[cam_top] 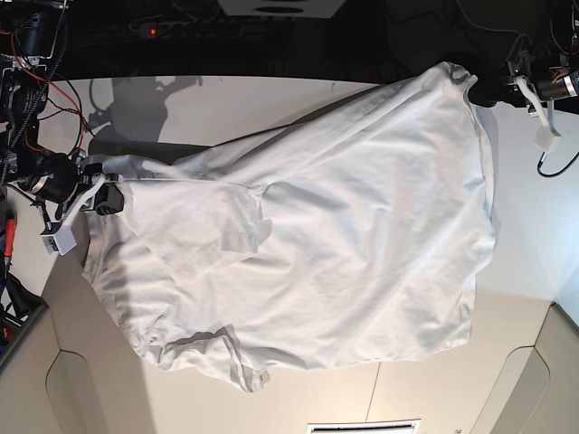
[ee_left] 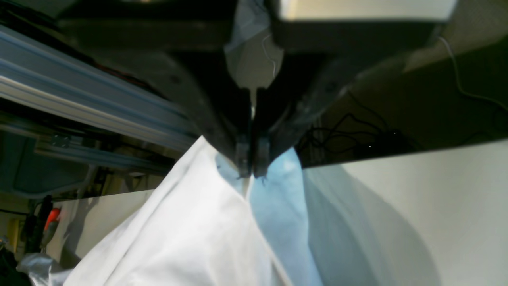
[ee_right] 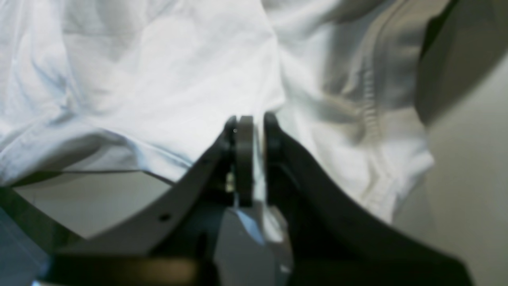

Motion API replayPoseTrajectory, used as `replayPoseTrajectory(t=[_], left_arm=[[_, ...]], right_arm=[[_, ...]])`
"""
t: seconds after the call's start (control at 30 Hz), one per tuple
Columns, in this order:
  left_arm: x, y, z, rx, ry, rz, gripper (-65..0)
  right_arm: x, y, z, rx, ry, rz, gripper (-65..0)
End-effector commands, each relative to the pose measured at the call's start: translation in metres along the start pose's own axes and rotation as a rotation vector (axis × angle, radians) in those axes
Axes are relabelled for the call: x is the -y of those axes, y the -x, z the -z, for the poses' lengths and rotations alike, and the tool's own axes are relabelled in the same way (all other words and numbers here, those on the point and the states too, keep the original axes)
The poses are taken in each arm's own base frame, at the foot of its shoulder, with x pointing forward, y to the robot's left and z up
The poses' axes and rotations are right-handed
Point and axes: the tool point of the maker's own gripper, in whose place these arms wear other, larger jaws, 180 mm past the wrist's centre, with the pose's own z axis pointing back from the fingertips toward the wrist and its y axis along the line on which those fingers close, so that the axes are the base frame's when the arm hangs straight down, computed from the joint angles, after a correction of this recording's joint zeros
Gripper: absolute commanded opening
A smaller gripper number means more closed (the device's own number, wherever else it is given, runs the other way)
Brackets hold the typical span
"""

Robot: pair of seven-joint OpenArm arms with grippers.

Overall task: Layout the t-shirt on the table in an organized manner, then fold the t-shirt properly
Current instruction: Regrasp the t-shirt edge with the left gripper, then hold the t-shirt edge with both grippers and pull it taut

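Two sets of fingers, left gripper (cam_top: 484,93) and right gripper (cam_top: 116,201), clenched on opposite edges of soft, light, limp white t-shirt (cam_top: 335,235) spread wrinkled across desk (cam_top: 425,380); likely best taken by hems or shoulders.

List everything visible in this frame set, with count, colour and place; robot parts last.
plain white cotton t-shirt: one, white, spread wrinkled across the table's middle, pinched at two far-apart edges.
smooth white matte table: one, white with beige cut-out corners, under the shirt.
cables: several, red and black, at the base view's upper left edge.
left hand: one, black, at the base view's upper right, shut on the shirt's cloth.
right hand: one, black, at the base view's left, shut on the shirt's edge.
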Motion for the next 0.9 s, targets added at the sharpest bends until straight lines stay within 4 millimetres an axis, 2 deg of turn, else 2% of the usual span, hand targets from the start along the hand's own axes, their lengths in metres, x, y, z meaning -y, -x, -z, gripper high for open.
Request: replayPoseTrajectory(t=[0.0, 0.17, 0.33, 0.53, 0.7, 0.77, 0.87], left_arm=[[0.002, -0.022, -0.010, 0.061, 0.011, 0.026, -65.0], [0.010, -0.072, -0.039, 0.258, 0.077, -0.010, -65.0], [0.003, -0.089, -0.062, 0.310, 0.047, -0.001, -65.0], [0.002, -0.099, -0.067, 0.361, 0.043, 0.002, -65.0], [0.016, -0.133, -0.068, 0.439, 0.081, 0.041, -65.0], [0.024, -0.149, -0.067, 0.481, 0.103, 0.059, -65.0], [0.018, -0.171, -0.066, 0.515, 0.021, 0.121, -65.0]], right_arm=[[0.001, -0.016, -0.006, 0.043, -0.003, -0.020, -65.0], [0.001, -0.016, -0.006, 0.043, -0.003, -0.020, -65.0], [0.000, -0.017, -0.007, 0.046, -0.004, -0.021, -65.0], [-0.009, -0.030, -0.012, 0.090, -0.027, -0.040, -65.0], [-0.020, -0.059, -0.027, 0.183, -0.008, -0.123, -65.0], [-0.016, -0.065, -0.029, 0.202, 0.025, -0.148, -65.0], [-0.003, -0.065, -0.029, 0.187, 0.097, -0.148, -65.0]])
